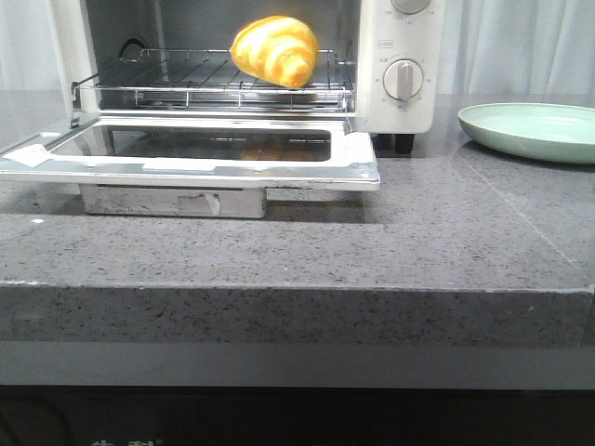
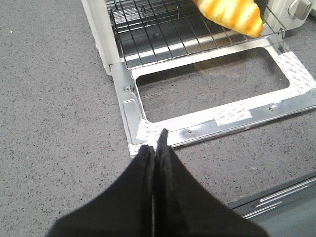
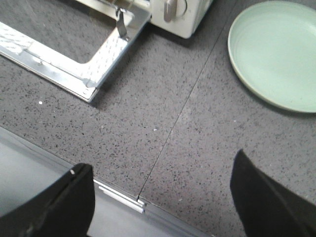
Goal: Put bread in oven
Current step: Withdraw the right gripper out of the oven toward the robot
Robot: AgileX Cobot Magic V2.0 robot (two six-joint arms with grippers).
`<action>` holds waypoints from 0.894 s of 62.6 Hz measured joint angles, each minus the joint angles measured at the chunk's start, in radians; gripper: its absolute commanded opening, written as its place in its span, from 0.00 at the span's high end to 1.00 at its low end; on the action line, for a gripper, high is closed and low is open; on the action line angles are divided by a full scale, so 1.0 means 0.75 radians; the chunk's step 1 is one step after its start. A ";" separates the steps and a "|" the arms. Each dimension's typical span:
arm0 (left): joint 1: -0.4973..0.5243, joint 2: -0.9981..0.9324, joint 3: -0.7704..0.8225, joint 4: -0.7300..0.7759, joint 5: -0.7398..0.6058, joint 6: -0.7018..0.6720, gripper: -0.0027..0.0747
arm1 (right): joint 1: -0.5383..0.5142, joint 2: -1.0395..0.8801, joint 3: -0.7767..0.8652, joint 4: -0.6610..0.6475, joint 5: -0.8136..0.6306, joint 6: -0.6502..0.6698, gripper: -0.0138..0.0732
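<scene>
The bread, a glossy golden and orange-brown striped croissant roll, lies on the wire rack inside the white oven, towards its right side. The oven's glass door hangs open, flat over the counter. The bread also shows in the left wrist view. My left gripper is shut and empty, just off the near left corner of the open door. My right gripper is open and empty above the counter's front edge, right of the door. Neither gripper shows in the front view.
A pale green plate sits on the grey speckled counter right of the oven; it also shows in the right wrist view. The open door sticks out towards the counter's front. A metal tray or drawer shows under the door.
</scene>
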 measured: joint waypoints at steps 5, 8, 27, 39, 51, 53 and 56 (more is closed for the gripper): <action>0.000 0.000 0.000 0.000 0.000 0.000 0.99 | 0.000 -0.038 0.014 0.002 -0.023 -0.006 0.17; 0.000 0.000 0.000 0.000 0.000 0.000 0.99 | 0.000 -0.054 0.013 0.002 -0.036 -0.008 0.17; 0.000 0.000 0.000 0.000 0.000 0.000 0.99 | 0.000 -0.060 0.014 0.009 -0.045 -0.011 0.24; 0.000 0.000 0.000 0.000 0.000 0.000 0.99 | 0.000 -0.060 0.014 0.012 -0.045 -0.011 0.66; 0.000 0.000 0.000 0.000 0.000 0.000 0.99 | 0.000 -0.060 0.014 0.013 -0.046 -0.011 0.92; 0.000 0.000 0.000 0.000 0.000 0.000 0.99 | 0.000 -0.060 0.014 0.013 -0.046 -0.011 0.92; 0.000 0.000 0.000 0.000 0.000 0.000 0.99 | 0.000 -0.060 0.014 0.013 -0.046 -0.011 0.92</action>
